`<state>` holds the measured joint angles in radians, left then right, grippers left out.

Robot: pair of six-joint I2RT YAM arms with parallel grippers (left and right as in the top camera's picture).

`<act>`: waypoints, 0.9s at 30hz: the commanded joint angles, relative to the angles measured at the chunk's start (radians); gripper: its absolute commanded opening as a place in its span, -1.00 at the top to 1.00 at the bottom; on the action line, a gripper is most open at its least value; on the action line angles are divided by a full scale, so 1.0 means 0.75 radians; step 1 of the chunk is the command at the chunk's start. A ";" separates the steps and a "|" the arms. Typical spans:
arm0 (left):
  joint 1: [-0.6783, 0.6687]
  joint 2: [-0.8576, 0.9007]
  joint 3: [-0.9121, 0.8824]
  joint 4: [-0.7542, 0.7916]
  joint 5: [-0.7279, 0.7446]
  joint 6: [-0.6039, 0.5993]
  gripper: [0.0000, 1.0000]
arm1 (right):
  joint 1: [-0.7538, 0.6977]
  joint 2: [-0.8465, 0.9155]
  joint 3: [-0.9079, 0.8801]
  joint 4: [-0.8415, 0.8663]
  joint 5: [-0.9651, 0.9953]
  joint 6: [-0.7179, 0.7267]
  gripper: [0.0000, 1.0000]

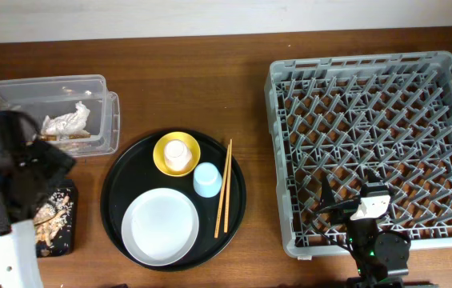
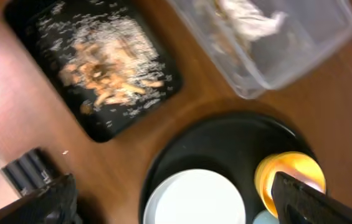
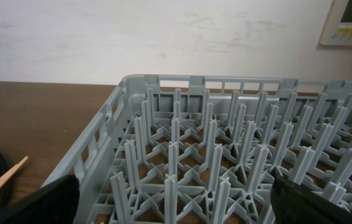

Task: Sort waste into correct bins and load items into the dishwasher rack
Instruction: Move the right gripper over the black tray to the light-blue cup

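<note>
The crumpled white napkin (image 1: 67, 121) lies in the clear box (image 1: 102, 86). Beige food scraps (image 2: 104, 68) are spread over the flat black tray (image 2: 101, 129). On the round black tray (image 1: 120, 186) sit the yellow bowl (image 1: 161, 157) with the cream cup (image 1: 177, 151) inside, the light blue cup (image 1: 207, 179), the white plate (image 1: 162, 226) and the chopsticks (image 1: 224, 198). My left gripper (image 2: 176, 208) is open and empty, above the table between the flat tray and the plate (image 2: 194, 200). My right gripper (image 3: 176, 205) is open and empty over the near edge of the grey rack (image 1: 277, 144).
The left arm (image 1: 10, 180) covers part of the flat black tray and the clear box's near corner in the overhead view. The right arm (image 1: 376, 244) rises at the table's front edge by the rack. A pale wall runs behind the table.
</note>
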<state>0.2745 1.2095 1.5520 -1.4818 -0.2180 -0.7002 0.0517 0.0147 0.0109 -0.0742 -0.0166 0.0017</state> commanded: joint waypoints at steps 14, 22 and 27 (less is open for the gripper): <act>0.133 0.020 0.002 -0.106 0.061 0.007 -0.98 | -0.009 -0.008 -0.007 0.442 -0.800 1.480 -0.97; 0.133 0.020 0.002 -0.107 0.061 0.007 -0.98 | -0.009 0.077 0.315 0.487 -0.536 1.364 -0.97; 0.133 0.020 0.002 -0.106 0.061 0.007 -0.98 | -0.009 0.525 0.871 -0.212 -0.667 0.771 -0.97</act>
<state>0.3672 1.2232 1.5509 -1.5616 -0.1715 -0.6998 0.0509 0.2180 0.4591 -0.0719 -0.4786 0.8803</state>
